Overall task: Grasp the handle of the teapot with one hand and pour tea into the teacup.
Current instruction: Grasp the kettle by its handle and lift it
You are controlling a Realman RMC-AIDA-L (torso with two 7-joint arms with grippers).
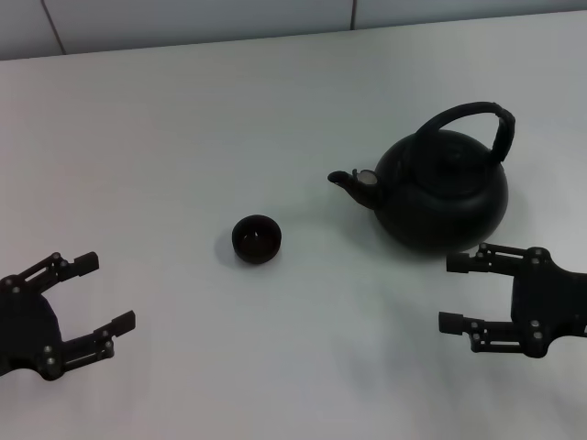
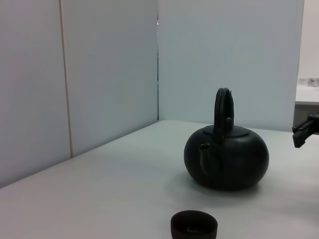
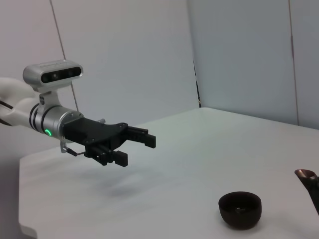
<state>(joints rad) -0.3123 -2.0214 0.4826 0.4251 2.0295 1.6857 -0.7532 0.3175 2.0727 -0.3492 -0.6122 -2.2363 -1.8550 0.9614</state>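
Heavy, rigid teapot awaits; both end effectors spread, empty.
Right end effector should grip the glossy handle at its apex; left end effector idles beside the teacup.

My left gripper: black linkage fingers, silver wrist cuff with green light, grey camera housing above. My right gripper: matching black, pale screw heads.

Cut off by the right wrist view's edge: teapot, only the spout tip showing. Cropped at the left wrist view's lower edge: base of the teacup. Only fingertips of the right gripper visible there. Left gripper and right gripper's arm cut by the head view's edges.
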